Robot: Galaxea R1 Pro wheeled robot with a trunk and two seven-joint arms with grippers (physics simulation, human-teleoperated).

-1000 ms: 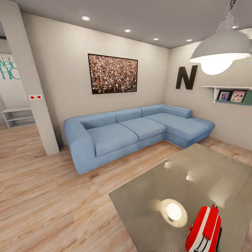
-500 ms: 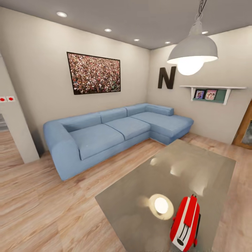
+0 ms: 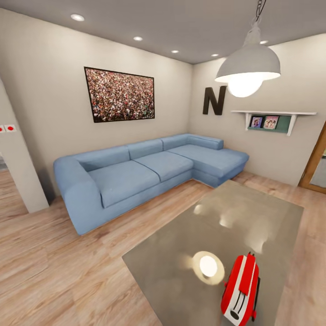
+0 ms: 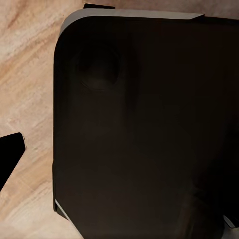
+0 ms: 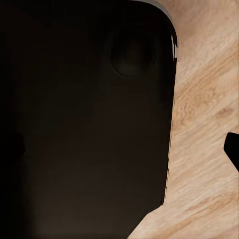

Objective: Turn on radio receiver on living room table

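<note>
Red radio receiver lay at the near right part of the glossy grey-brown table in the head view, just beside a round lamp reflection, with the blue sectional sofa well apart across the plank floor and a pendant lamp overhead. Left wrist view: dark rounded robot body panel over wood floor; finger spread could not be told. Right wrist view: the same kind of dark panel over floor, finger spread likewise undeterminable.

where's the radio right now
In the head view the red radio receiver stands at the lower right, on the near end of the glossy coffee table, just right of the pendant lamp's round reflection, with the blue sofa far behind.
</note>
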